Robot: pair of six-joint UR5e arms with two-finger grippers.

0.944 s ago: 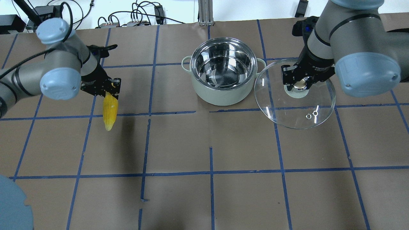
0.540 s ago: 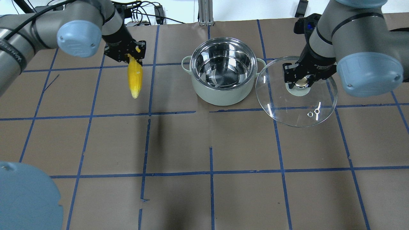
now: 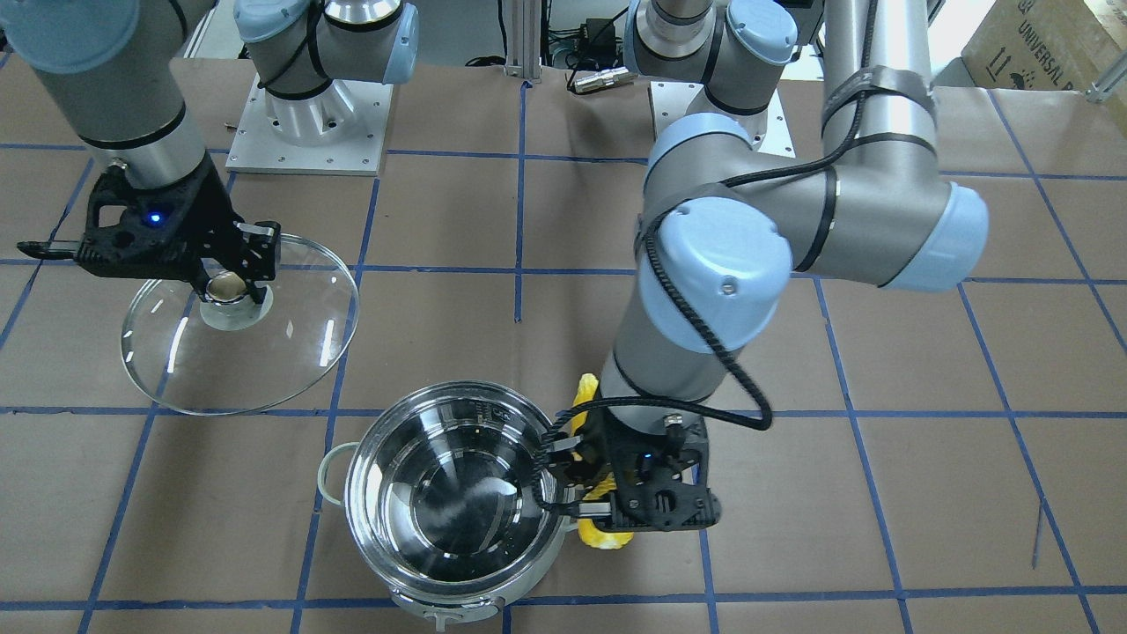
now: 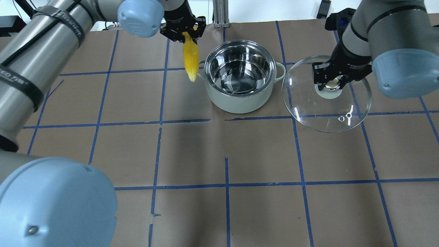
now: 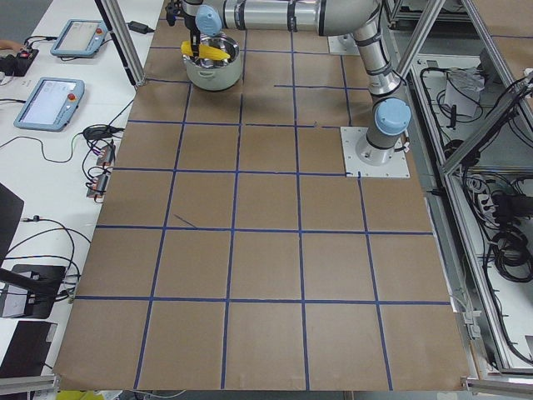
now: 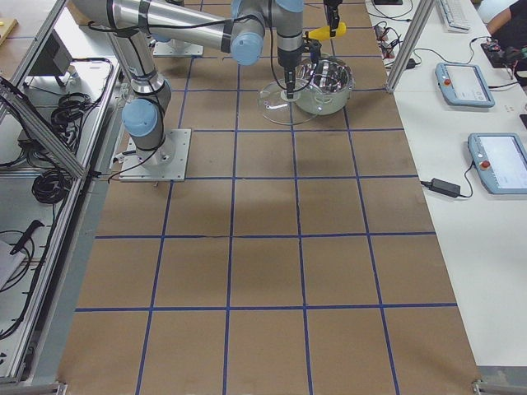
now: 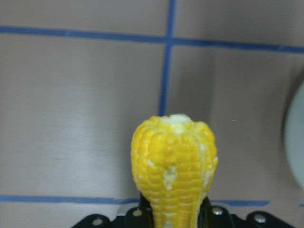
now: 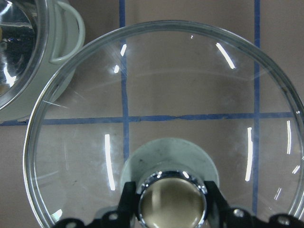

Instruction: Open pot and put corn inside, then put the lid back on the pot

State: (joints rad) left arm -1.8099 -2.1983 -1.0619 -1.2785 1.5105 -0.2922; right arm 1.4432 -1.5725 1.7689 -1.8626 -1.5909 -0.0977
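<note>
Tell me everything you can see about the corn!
The corn is one bright yellow cob with rows of bumpy kernels and no husk. It narrows to a pale tip. The left gripper pinches it near its thick end, so it hangs in the air at a slant. It is close beside the open pot, near one handle, and not inside it yet. Nothing else touches it.

Bright yellow corn (image 4: pixel 191 56); pot (image 4: pixel 236 103) pale green outside, mirror silver inside; clear glass lid (image 4: pixel 308 106) with pale grey knob (image 8: pixel 168 154); brown table (image 4: pixel 192 151) gridded with blue lines; grey arms (image 4: pixel 41 51), light blue caps
</note>
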